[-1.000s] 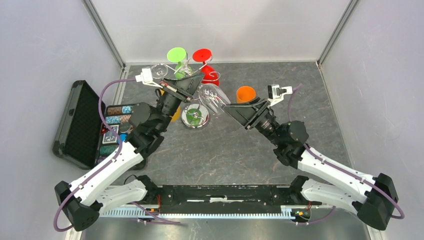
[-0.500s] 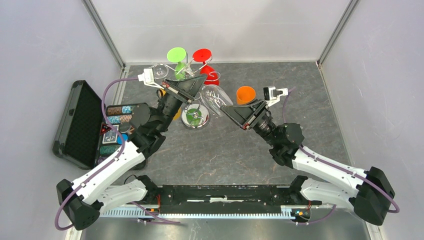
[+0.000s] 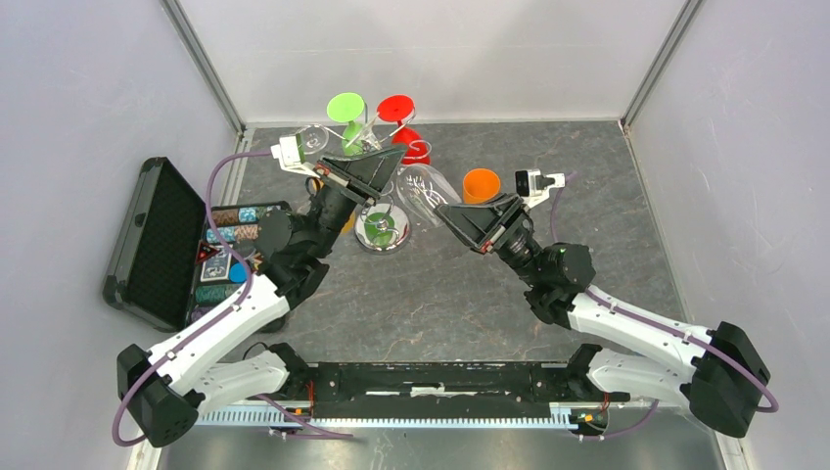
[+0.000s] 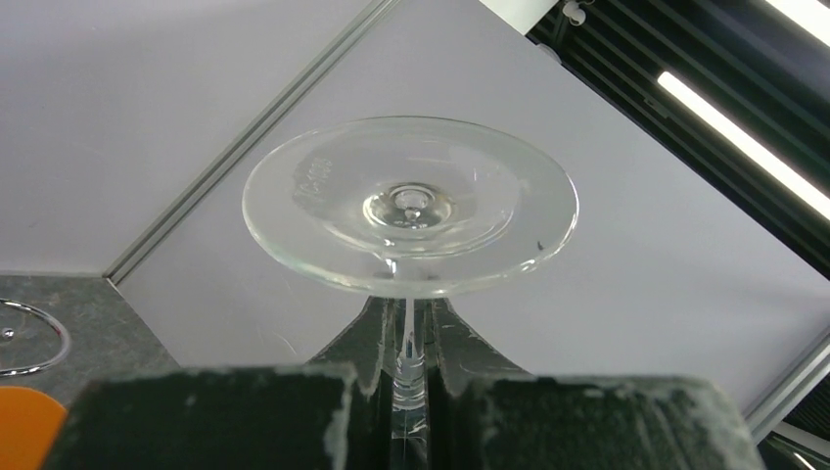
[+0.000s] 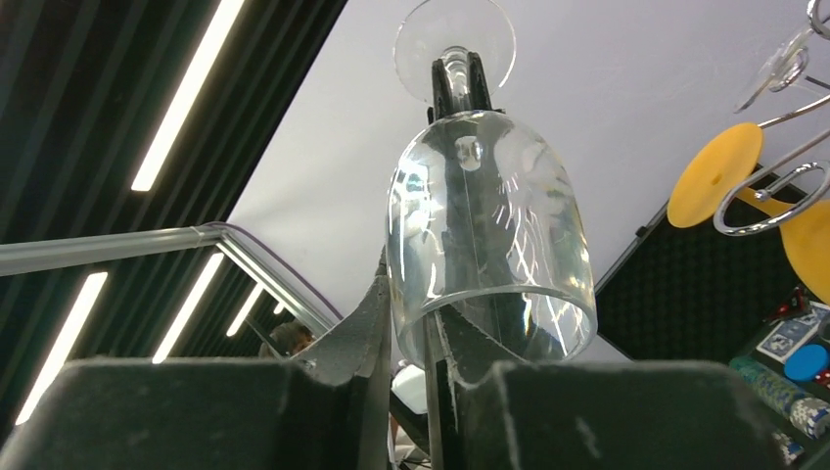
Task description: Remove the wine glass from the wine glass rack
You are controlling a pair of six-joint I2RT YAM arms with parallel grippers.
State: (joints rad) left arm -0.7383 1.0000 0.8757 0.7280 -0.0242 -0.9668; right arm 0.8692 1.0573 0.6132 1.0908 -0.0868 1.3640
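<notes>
1. Reaches inward with left arm [image 3: 227, 315]; clamps left gripper [image 4: 409, 328] tight on wine glass [image 4: 409, 201] stem.
2. Leans inward with right arm [image 3: 626, 328]; pinches right gripper [image 5: 411, 328] narrowly over the glass's rim.

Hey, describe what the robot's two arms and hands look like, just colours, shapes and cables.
Both arms match. The left arm and right arm have white shells over black joints and black bases. A purple cable loops along each. The left hand and right hand are black and wedge-shaped, with two notched fingers. A small white camera sits at each wrist.
</notes>
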